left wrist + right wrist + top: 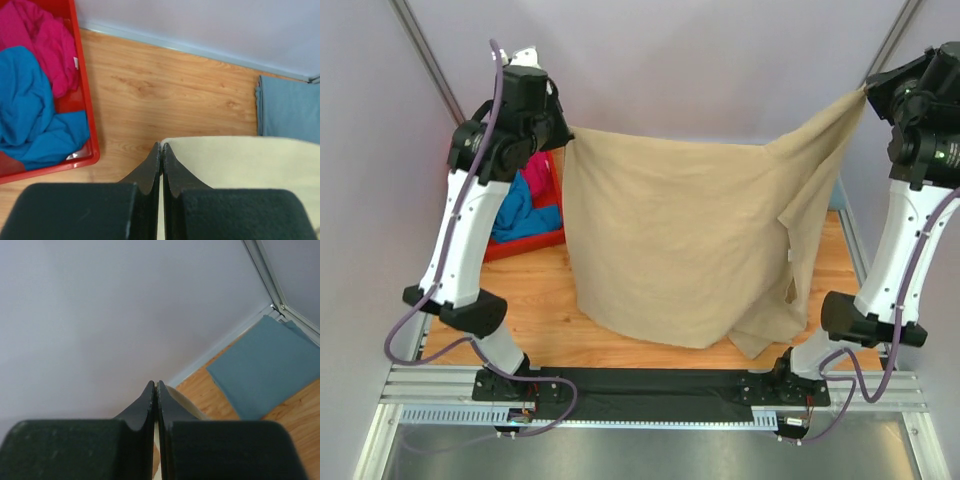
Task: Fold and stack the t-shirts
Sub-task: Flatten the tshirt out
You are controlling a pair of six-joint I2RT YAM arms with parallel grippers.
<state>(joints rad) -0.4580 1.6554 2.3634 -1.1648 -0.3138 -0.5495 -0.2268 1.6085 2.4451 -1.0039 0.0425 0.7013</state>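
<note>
The beige t-shirt (pixel 680 240) hangs spread in the air between both arms, its lower edge near the table. My left gripper (pixel 563 132) is shut on its left top corner; the cloth (pixel 240 165) shows beside the closed jaws (pixel 161 146). My right gripper (pixel 866 92) is shut on the right top corner, raised higher; a sliver of cloth (pixel 187 405) shows at its tips (pixel 156 384). The grey-blue t-shirt (pixel 292 110) lies folded flat at the back right of the table, also in the right wrist view (pixel 265 370). The magenta t-shirt (pixel 40 35) and bright blue t-shirt (pixel 30 110) lie crumpled in the bin.
The red plastic bin (pixel 520 245) stands at the back left of the wooden table (pixel 545 315); its wall shows in the left wrist view (pixel 87 115). Pale walls close the back and sides. A metal rail (pixel 640 400) runs along the near edge.
</note>
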